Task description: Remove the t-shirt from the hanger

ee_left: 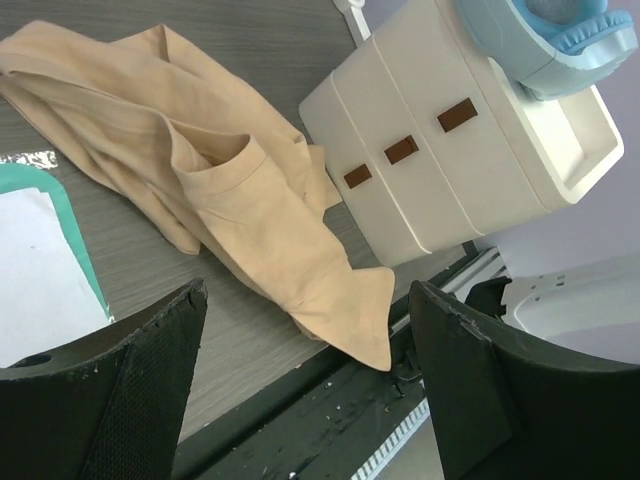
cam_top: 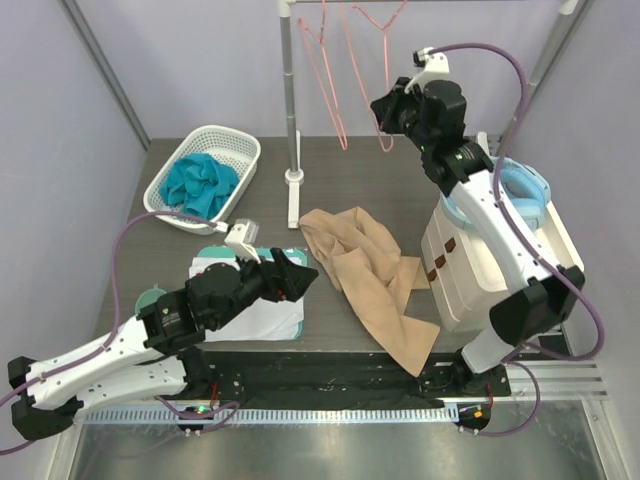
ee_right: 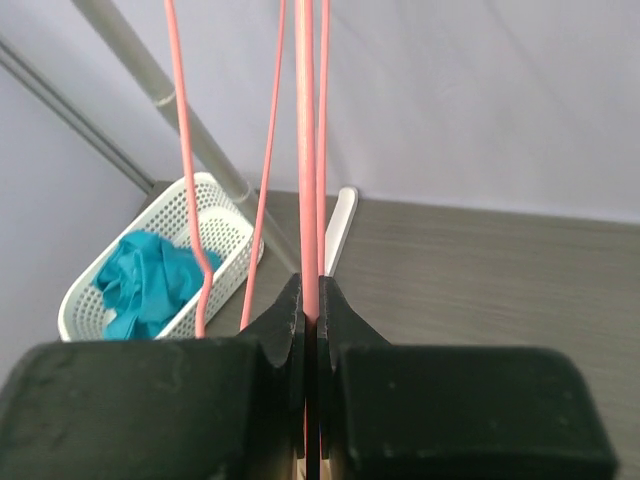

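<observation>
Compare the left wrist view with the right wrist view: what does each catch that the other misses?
Left wrist only: the crumpled beige fabric t-shirt, the white three-drawer plastic cabinet and the open, empty left pincer. Right wrist only: the thin pink wire hanger clamped in the right pincer, and the white perforated plastic basket holding a teal cloth. Both: the grey wood-grain tabletop.

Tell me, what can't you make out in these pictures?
Right wrist view: the pink hanger runs off the top edge; the right gripper, shut on it, hides its lower part.
Top external view: the left arm covers part of the white sheet.
Same view: the right arm covers part of the light blue object.
Left wrist view: the drawer unit's shut drawers hide any contents.
</observation>
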`<state>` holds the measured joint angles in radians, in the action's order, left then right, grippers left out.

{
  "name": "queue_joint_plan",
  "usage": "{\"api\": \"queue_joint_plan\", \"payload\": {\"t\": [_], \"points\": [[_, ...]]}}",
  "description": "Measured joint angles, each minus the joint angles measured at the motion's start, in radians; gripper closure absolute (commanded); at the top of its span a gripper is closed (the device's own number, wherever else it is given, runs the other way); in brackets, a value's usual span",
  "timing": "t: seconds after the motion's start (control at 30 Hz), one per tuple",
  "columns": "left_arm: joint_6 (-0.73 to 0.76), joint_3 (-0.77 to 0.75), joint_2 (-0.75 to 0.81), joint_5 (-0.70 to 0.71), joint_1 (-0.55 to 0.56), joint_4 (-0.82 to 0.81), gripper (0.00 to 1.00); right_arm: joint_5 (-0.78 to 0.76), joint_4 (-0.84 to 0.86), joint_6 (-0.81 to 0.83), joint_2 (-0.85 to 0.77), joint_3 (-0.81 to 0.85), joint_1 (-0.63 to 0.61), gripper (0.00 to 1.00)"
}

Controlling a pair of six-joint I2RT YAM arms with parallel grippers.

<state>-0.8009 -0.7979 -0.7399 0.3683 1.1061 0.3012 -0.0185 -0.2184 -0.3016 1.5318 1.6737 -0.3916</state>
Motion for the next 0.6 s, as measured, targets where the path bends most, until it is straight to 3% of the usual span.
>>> {"api": "queue_joint_plan", "payload": {"t": [0.27,0.4,0.53,0.6], "points": [[-0.007,0.022,0.043,0.029,0.000,0.035,0.11,-0.031,-0.056,0.000,0.262,0.296,-0.013,0.99],[-0.037,-0.003,-0.018,0.104,0.000,0.129,0.05,-0.053,-0.097,-0.019,0.275,0.303,-0.028,0.99],[-0.056,-0.064,-0.120,0.134,-0.006,0.202,0.06,-0.083,-0.099,-0.035,0.272,0.275,-0.039,0.99],[-0.063,-0.077,-0.151,0.122,-0.009,0.205,0.05,-0.095,-0.100,-0.038,0.272,0.254,-0.043,0.87]]}}
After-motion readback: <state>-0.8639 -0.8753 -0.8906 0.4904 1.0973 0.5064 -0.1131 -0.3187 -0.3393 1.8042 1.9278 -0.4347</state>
